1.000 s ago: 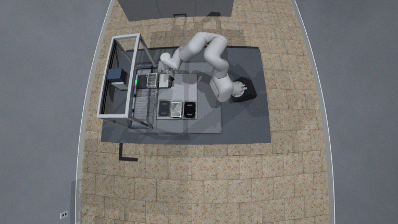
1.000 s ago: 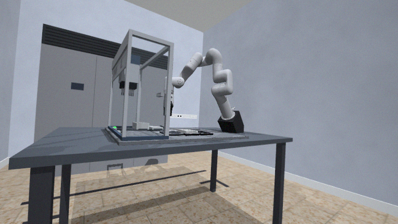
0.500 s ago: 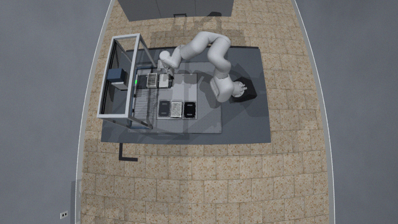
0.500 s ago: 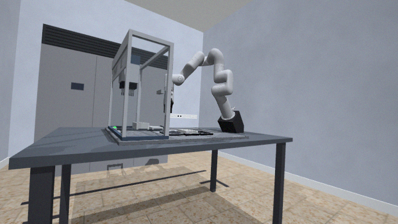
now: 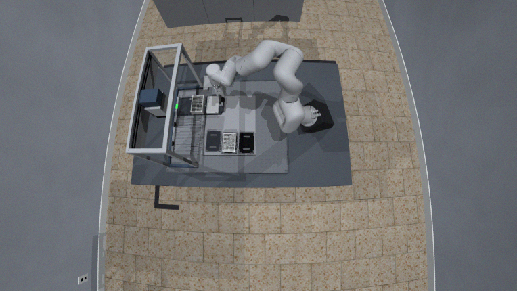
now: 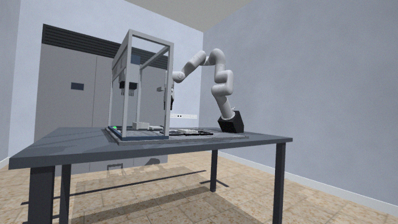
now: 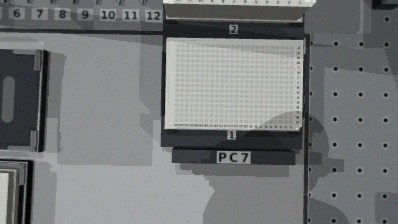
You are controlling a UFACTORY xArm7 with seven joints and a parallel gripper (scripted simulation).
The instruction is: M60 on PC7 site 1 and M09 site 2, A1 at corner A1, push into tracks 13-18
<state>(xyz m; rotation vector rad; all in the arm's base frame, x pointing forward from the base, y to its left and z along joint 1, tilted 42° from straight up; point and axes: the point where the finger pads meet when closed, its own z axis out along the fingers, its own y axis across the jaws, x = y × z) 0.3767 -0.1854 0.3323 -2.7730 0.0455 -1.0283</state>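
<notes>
Grey walls and a tiled floor surround a dark table (image 6: 83, 150) carrying a glass-framed instrument (image 6: 170, 83), a white robot arm (image 6: 222, 83) and a row of three nests. Carrier PC7 (image 7: 232, 157) lies pushed into the rails at the far end of the instrument, beyond track twelve, and a green lamp (image 5: 176, 106) glows behind it. On the carrier, the fine-welled plate M60 (image 7: 232, 82) sits flat on site 1 beside the handle, and the deep block M09 (image 5: 197, 103) sits on site 2 further in. Plate M06 (image 5: 229, 141) rests in the middle nest, with the nests on either side bare. The gripper (image 6: 169, 104) hangs well above the carrier's handle end, its fingers spread wide and holding nothing; the plate lies directly below, well apart from them. Loading and pushing appear finished, and the release step looks done. Any next move likely only calls for backing the arm away without brushing the instrument's frame.
</notes>
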